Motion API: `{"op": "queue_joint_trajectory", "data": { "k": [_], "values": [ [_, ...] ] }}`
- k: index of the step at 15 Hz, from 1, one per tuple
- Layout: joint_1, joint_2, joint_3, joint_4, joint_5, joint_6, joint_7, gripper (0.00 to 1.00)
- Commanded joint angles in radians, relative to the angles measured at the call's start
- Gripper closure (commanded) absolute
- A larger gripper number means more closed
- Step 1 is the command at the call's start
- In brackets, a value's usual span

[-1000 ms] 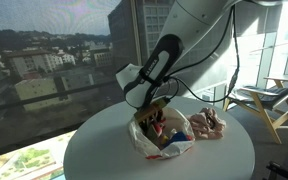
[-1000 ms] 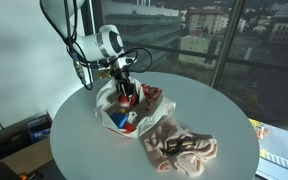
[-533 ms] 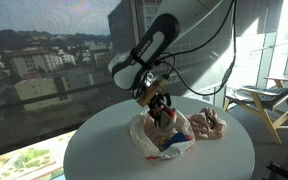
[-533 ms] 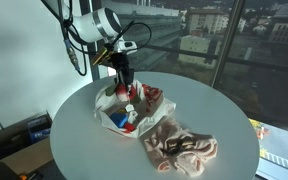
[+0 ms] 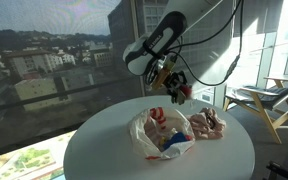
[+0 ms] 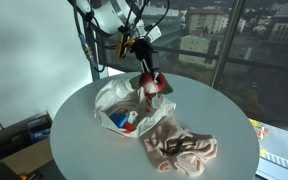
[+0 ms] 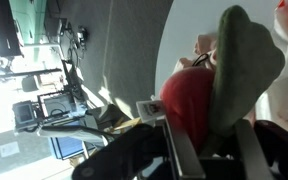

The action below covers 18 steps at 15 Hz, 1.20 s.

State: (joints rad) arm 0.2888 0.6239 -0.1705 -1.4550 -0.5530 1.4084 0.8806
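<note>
Red toy (image 6: 153, 84), fingers (image 7: 184, 152) gripping, above plastic bag (image 6: 110, 99)

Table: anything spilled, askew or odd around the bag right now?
The plastic bag lies slumped open, red and blue items showing at its mouth; a crumpled pink cloth lies loose beside it. The gripper holds a red-and-green item clear of the table. Nothing looks damaged.
</note>
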Motion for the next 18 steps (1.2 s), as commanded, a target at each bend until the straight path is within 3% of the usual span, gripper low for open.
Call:
{"op": "queue_joint_trajectory", "data": {
  "k": [1, 6, 12, 13, 15, 18],
  "values": [
    [-0.065, -0.016, -0.015, -0.027, -0.046, 0.032, 0.149, 0.89],
    [-0.174, -0.028, -0.025, -0.087, -0.017, 0.204, 0.362, 0.9],
    [-0.237, -0.035, -0.042, -0.174, -0.012, 0.461, 0.621, 0.89],
    [-0.24, -0.037, -0.045, -0.187, -0.009, 0.495, 0.665, 0.63],
    [-0.239, -0.051, -0.052, -0.221, -0.01, 0.571, 0.755, 0.61],
    [-0.227, -0.092, -0.045, -0.268, -0.017, 0.652, 0.812, 0.38]
  ]
}}
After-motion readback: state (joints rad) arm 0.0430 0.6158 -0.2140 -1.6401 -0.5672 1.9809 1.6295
